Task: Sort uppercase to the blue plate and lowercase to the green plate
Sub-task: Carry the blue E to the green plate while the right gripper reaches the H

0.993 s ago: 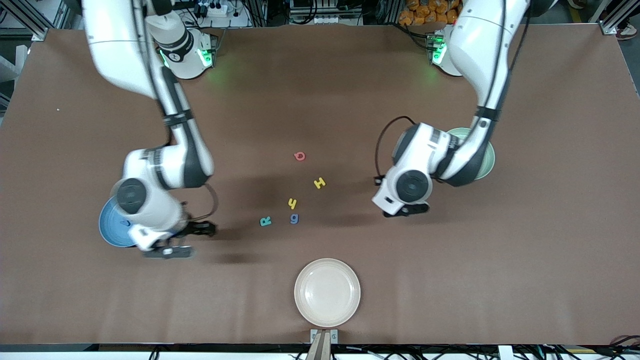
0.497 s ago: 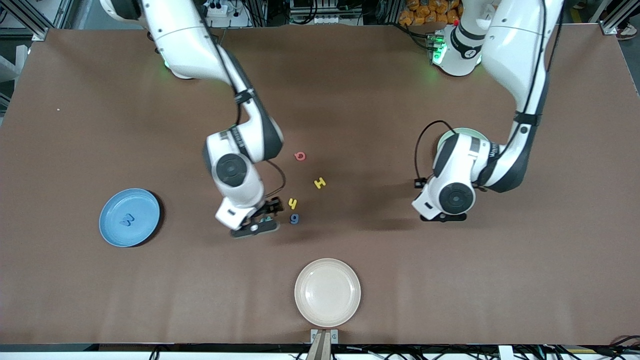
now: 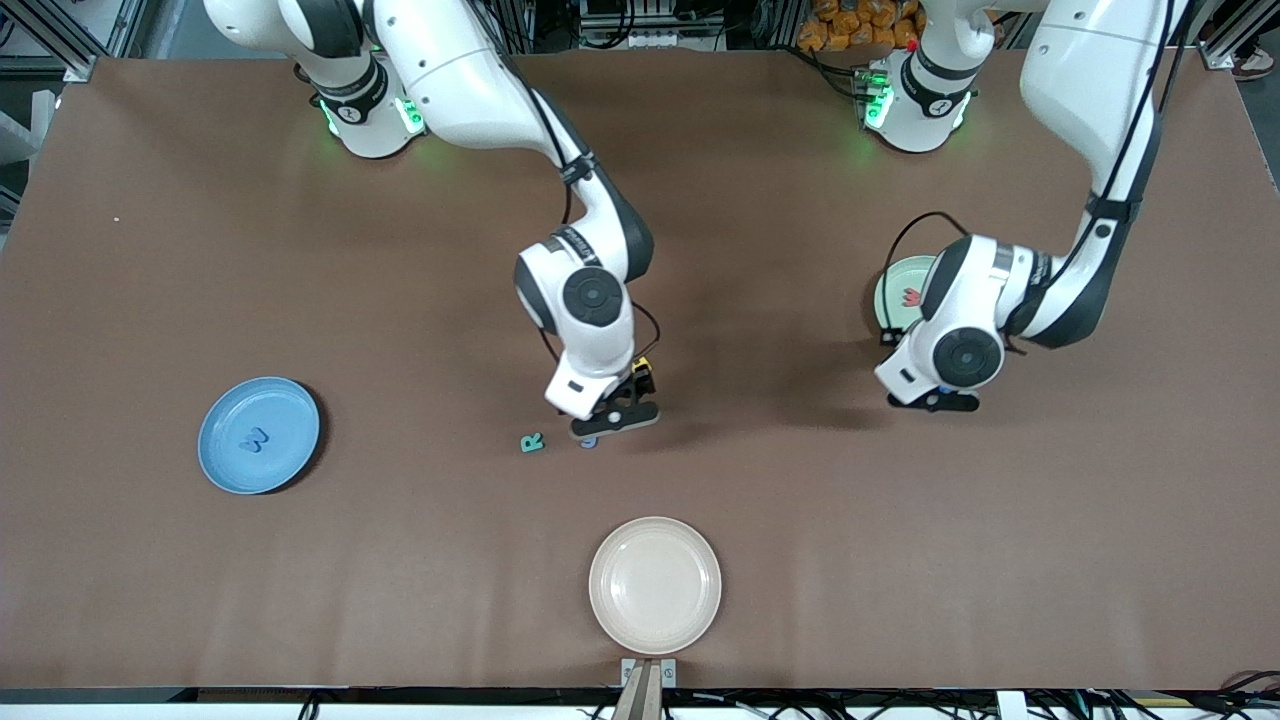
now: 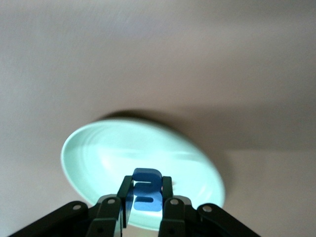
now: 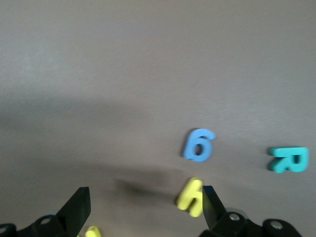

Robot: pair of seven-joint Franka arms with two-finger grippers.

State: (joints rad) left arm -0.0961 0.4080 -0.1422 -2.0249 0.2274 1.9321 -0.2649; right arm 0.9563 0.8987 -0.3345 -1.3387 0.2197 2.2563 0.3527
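The blue a (image 4: 147, 197) is pinched upright in my left gripper (image 4: 146, 183), jaws narrow on it, over the green plate (image 4: 98, 148). It hangs nearer the rim than the middle, I judge. A red w (image 3: 910, 297) lies in that plate. My right gripper (image 5: 144, 202) hovers, jaws wide, over the yellow y (image 5: 190, 197), with the g (image 5: 199, 144) just beside it and the R (image 5: 288, 159) near. From the front, my right wrist half hides the g.
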